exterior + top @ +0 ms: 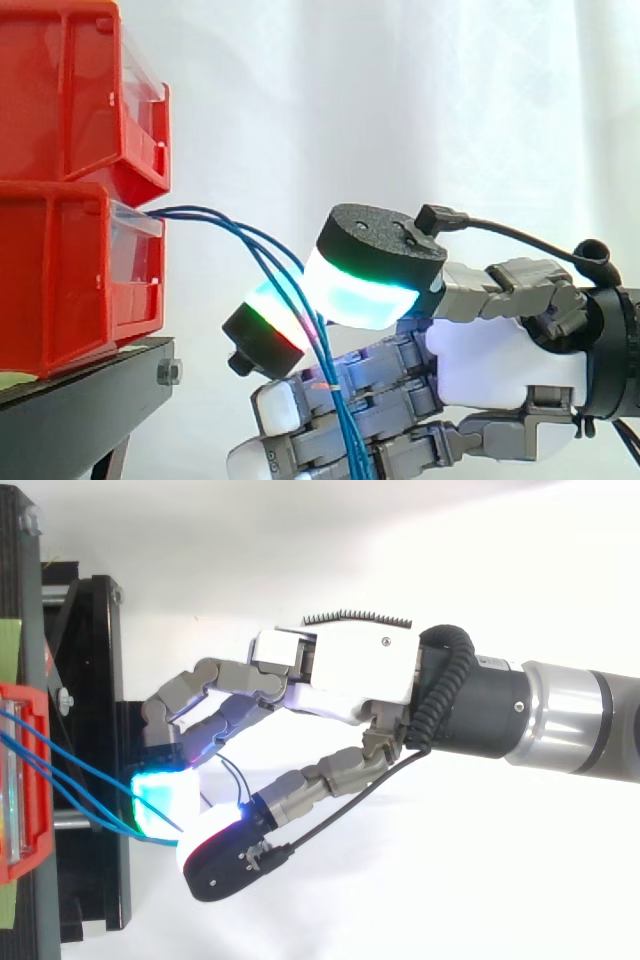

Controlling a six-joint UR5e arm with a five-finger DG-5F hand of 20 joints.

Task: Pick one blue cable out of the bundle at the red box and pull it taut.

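Blue cables [190,212] from the red box [60,270] sit pinched between thumb and finger of my hand [490,360], pads hiding how many, lower ends cut off.

Left of frame: red bins [60,200]. Blue cables [346,425]. Lower left: black stand [80,390]. White curtain [400,100]. Hand [500,360]: white palm, grey fingers [380,365]; pads [360,298] glow cyan, green, red.
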